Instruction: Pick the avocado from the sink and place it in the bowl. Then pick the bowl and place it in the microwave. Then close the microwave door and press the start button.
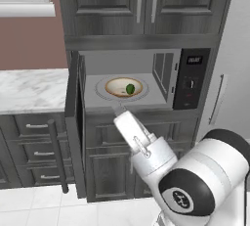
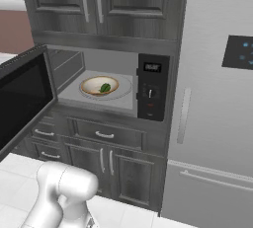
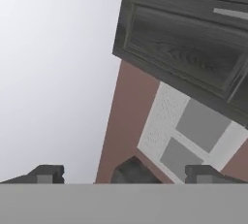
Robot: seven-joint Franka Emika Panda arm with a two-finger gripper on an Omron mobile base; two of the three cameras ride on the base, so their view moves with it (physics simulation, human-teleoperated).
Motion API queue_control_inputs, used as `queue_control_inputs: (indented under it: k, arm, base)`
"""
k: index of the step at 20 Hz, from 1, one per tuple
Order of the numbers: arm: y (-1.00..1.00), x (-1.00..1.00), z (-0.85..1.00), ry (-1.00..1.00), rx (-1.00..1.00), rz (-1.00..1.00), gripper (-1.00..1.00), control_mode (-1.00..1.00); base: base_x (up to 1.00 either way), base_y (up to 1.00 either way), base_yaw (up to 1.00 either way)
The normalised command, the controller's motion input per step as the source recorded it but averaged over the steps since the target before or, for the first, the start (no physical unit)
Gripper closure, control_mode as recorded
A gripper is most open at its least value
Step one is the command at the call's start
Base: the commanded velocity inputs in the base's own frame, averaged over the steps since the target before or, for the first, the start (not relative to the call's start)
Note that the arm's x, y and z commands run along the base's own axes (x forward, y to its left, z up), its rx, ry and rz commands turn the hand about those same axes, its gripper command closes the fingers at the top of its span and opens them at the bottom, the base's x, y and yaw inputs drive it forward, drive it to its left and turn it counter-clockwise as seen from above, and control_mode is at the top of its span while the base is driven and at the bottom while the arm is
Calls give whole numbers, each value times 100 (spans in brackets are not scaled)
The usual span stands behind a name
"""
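Tan-rimmed bowl (image 1: 124,87) holding the avocado (image 1: 130,89) sits inside the microwave (image 1: 141,79); microwave door (image 2: 22,101) stands open. End effector (image 3: 123,173) jaws spread wide, empty.

No legible txt anywhere. Microwave (image 1: 146,80) ctrl panel (image 1: 191,79) has a small display (image 1: 194,60) w/ pale marks, too blurred to read; same in right base view. Red and pale specks lower on panel, unreadable. Arm (image 1: 190,186) joint cap carries a small white emblem (image 1: 181,199), not decipherable. Fridge (image 2: 217,98) dispenser panel (image 2: 239,52): blue dots, no txt.
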Motion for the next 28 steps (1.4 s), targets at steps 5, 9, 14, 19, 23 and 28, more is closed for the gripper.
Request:
queue_control_inputs:
  k: [5,9,14,19,23,28]
  arm:
    - [82,-91,4,31,0,-17,-100,-100]
    - [100,-82,0,36,0,-22,-100,-100]
    - [88,-87,-1,36,0,-25,-100,-100]
    - [89,-33,-50,38,-5,-32,-100,-100]
    - [97,-2,-93,32,-10,-33,-100,-100]
    - [62,-62,-72,21,0,-20,-100,-100]
  base:
    - [0,0,0]
    - [0,0,0]
    - [0,0,0]
    - [0,0,0]
    - [0,0,0]
    - [0,0,0]
